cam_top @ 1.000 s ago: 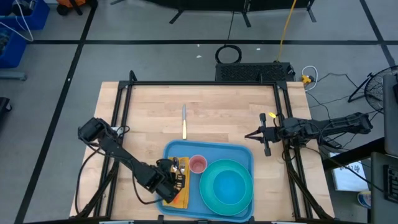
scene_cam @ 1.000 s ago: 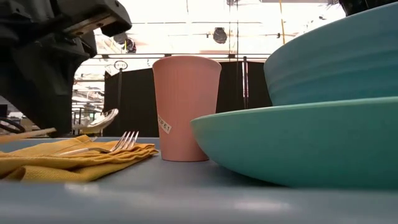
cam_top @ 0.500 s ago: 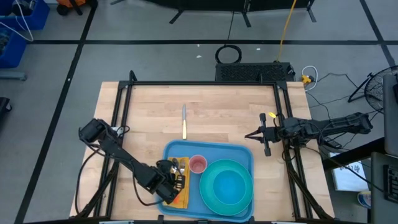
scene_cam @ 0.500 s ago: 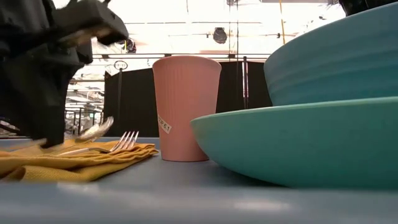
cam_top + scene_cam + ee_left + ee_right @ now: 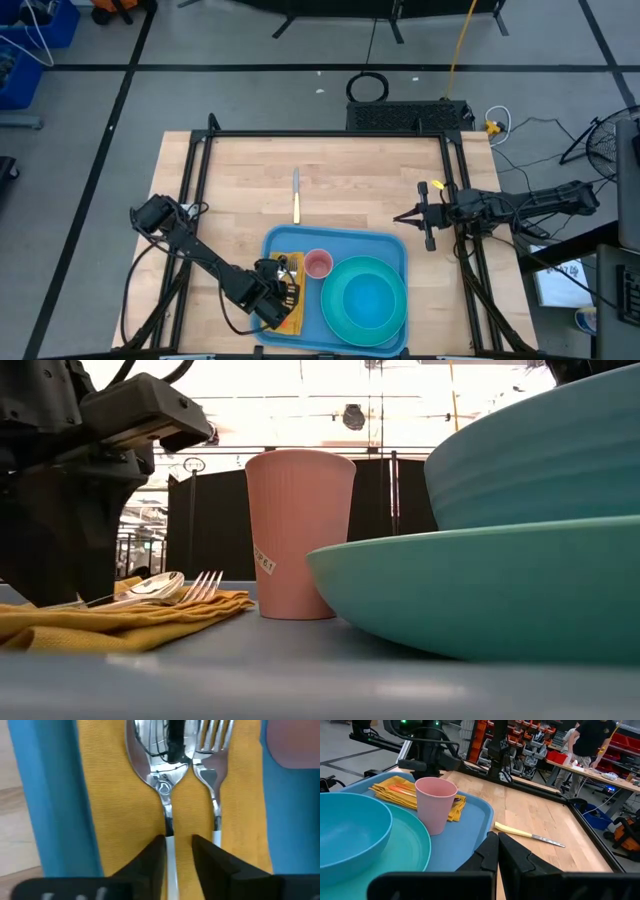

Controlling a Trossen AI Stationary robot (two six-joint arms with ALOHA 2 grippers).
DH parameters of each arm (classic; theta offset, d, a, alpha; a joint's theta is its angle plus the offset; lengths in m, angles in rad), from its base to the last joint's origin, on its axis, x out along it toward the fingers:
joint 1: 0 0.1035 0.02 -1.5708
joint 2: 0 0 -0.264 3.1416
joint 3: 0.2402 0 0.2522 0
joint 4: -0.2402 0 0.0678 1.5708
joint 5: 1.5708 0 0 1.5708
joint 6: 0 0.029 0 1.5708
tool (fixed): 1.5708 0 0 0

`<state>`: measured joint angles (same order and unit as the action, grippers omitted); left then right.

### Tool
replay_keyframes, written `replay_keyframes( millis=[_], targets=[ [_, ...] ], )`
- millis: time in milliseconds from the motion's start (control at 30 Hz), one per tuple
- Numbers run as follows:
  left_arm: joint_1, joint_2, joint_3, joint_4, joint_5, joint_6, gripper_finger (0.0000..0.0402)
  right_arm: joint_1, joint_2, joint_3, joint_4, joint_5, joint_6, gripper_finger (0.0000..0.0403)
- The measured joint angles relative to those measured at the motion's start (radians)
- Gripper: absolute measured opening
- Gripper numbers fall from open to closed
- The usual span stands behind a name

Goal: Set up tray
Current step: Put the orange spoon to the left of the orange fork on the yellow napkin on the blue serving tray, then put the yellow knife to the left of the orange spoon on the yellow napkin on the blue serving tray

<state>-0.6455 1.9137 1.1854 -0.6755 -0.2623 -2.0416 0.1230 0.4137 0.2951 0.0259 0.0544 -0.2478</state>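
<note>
Left end effector (image 5: 176, 851) narrow, fingers either side of spoon (image 5: 159, 775) handle on napkin (image 5: 107, 795) in tray (image 5: 390, 250). Right end effector (image 5: 498, 849) closed, empty, at bench (image 5: 250, 180) edge.

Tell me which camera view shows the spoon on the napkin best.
The left wrist view: the spoon fills the picture, lying on the yellow napkin beside the fork, its handle between the left gripper fingers. The low view shows its bowl side-on. In the high and right wrist views, it is hard to make out.

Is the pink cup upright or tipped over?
Upright: the pink cup stands on its base on the tray, open mouth up.
</note>
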Motion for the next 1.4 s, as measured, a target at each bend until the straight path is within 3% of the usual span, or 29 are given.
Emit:
replay_keyframes(
  millis=[267,533,700,833,933,1233,1400],
  targets=[
    [0.004,-0.027,-0.004,0.012,0.01,0.038,0.016,0.0,0.0,0.0,0.001,0.0,0.011,0.0],
    [0.034,-0.196,-0.003,-0.059,0.027,0.182,0.0172,0.0,0.0,0.0,0.001,-0.003,0.009,0.0],
    [0.103,-0.318,-0.003,-0.137,0.021,0.459,0.0172,0.0,0.0,0.0,0.004,-0.003,0.001,0.0],
    [0.203,-0.386,-0.003,-0.154,-0.056,0.818,0.0172,0.0,0.0,0.0,0.004,-0.004,0.001,0.0],
    [0.33,-0.417,-0.003,-0.178,-0.056,0.966,0.0172,0.0,0.0,0.0,0.004,-0.004,0.005,0.0],
    [0.758,-0.402,-0.003,-0.251,0.07,1.065,0.0172,0.0,0.0,0.0,0.008,0.0,-0.004,0.0],
    [0.846,-0.346,-0.002,-0.167,0.081,1.105,0.0172,0.0,0.0,0.0,-0.001,0.0,-0.003,0.0]
  ],
)
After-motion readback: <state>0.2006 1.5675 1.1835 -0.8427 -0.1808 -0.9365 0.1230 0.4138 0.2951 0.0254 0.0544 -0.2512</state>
